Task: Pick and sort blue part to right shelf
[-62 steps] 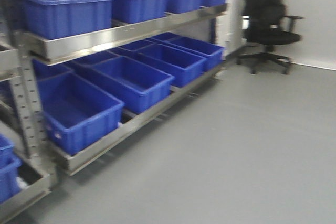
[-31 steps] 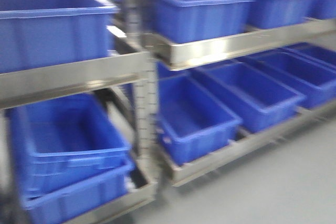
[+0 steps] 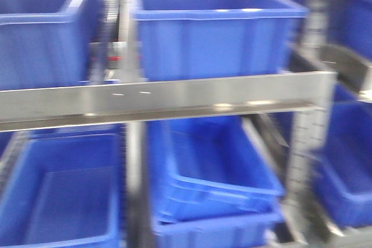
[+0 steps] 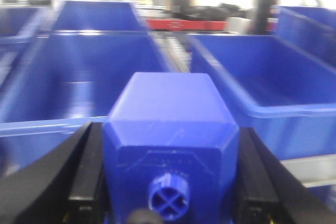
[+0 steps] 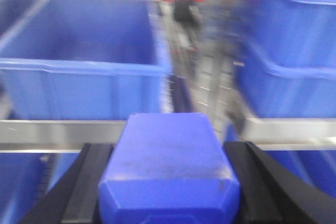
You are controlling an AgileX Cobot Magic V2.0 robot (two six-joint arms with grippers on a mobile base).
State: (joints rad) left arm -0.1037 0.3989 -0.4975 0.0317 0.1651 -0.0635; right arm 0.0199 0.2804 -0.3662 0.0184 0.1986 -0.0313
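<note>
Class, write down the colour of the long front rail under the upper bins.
The rail is shiny silver-grey metal, seen best in the front-facing view.

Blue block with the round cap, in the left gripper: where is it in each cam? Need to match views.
Front: not in it.
Left wrist: capped blue block at bottom centre, clamped in the left gripper.
Right wrist: not in it; the right gripper holds a second blue block, cap unseen.
Shared landmark: steel front rail under a blue bin, also in the right wrist view.
</note>
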